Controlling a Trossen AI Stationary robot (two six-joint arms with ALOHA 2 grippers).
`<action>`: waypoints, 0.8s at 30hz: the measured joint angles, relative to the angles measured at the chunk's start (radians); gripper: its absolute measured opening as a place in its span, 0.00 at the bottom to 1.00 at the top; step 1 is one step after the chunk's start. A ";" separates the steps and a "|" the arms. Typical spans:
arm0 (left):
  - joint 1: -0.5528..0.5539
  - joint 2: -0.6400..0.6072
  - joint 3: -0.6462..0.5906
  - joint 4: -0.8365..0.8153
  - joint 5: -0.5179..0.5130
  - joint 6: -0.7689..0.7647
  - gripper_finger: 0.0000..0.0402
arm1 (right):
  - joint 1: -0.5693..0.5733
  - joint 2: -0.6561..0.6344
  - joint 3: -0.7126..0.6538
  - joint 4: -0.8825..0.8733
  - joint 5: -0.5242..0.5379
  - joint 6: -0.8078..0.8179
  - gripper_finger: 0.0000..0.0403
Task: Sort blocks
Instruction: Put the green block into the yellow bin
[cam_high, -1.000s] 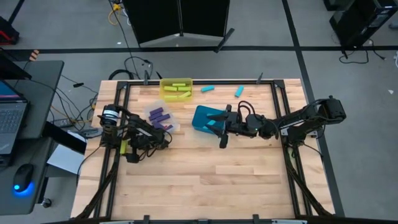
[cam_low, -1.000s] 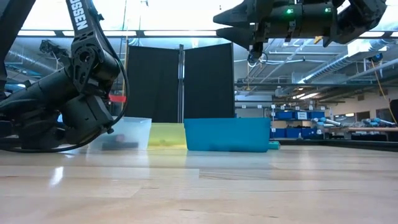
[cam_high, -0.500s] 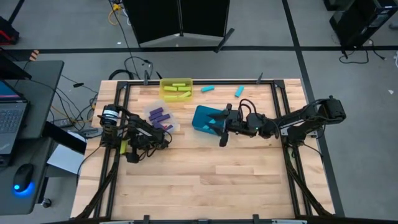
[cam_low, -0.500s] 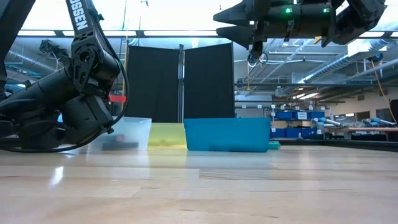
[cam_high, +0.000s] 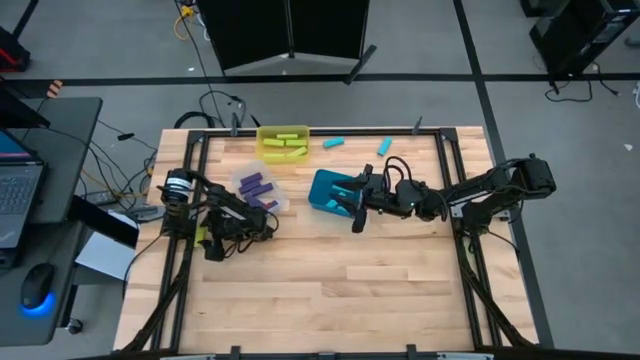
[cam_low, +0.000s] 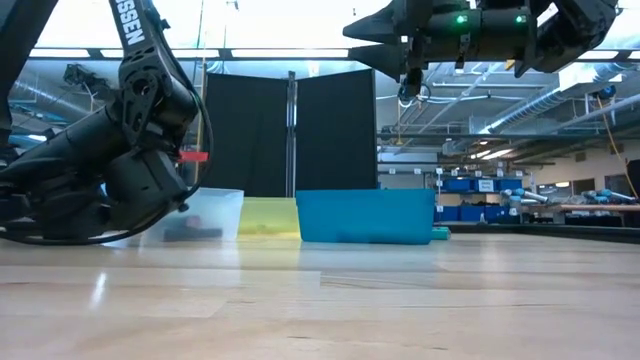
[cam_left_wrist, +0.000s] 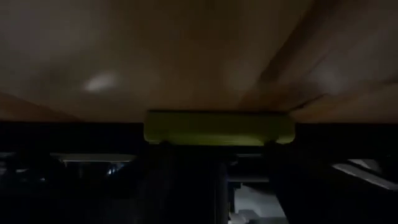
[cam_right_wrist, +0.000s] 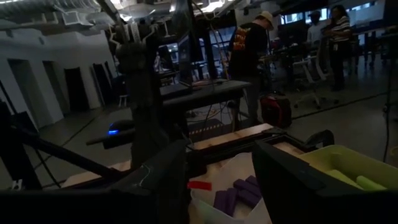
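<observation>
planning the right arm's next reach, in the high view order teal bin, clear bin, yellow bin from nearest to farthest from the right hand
From the right hand:
1. Teal bin, directly beside it.
2. Clear bin, toward the left arm.
3. Yellow bin, at the far table edge.

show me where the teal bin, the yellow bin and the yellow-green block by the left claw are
teal bin (cam_low: 365, 217), low view, on its front wall.
yellow bin (cam_high: 266, 150), high view, on its left rim.
yellow-green block (cam_left_wrist: 219, 127), left wrist view, on the middle of its long side.

Left gripper (cam_high: 212, 243) jaws narrower than before, around a yellow-green block (cam_left_wrist: 219, 127).
</observation>
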 joint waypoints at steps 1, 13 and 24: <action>0.000 -0.007 0.003 0.000 0.002 -0.008 0.69 | 0.000 0.000 0.000 0.000 0.000 0.000 0.49; -0.013 -0.018 -0.025 0.033 0.078 -0.106 0.98 | -0.001 0.000 0.000 0.000 -0.001 -0.003 0.49; -0.016 -0.018 -0.041 0.025 0.049 -0.068 0.99 | 0.002 0.000 0.000 -0.002 -0.004 -0.022 0.49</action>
